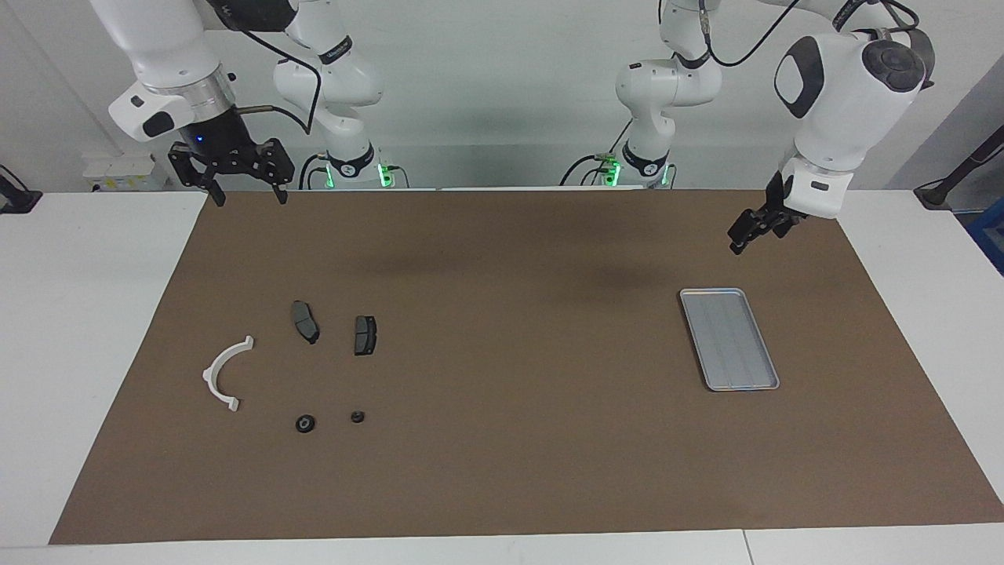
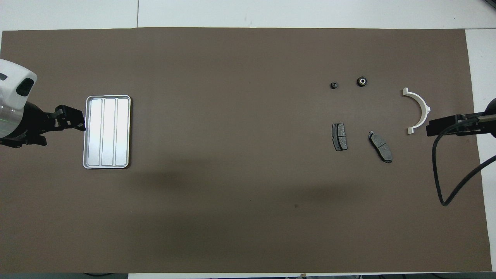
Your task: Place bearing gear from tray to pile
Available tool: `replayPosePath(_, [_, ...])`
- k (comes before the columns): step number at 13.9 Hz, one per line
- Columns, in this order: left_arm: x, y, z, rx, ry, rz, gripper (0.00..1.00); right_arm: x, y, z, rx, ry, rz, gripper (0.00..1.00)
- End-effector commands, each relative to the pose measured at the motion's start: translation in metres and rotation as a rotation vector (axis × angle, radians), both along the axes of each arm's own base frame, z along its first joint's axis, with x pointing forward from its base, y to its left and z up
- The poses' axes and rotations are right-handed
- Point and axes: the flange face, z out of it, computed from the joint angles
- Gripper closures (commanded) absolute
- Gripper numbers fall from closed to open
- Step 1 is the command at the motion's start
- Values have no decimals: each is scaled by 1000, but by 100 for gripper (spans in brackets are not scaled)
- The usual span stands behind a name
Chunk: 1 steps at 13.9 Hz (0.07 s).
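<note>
Already the bearing gear (image 1: pixel 305 424) lies in the pile (image 1: pixel 228 374) at the right arm's end; the tray (image 1: pixel 729 338) sits bare. Right gripper (image 1: pixel 243 188) and left gripper (image 1: pixel 741 235) hang spread, holding nothing.
</note>
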Motion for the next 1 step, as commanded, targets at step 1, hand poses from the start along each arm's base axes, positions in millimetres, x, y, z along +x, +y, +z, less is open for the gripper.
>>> replayPosePath(1, [-6, 1, 4, -14, -12, -1, 0, -1, -1, 2, 16, -4, 6, 0])
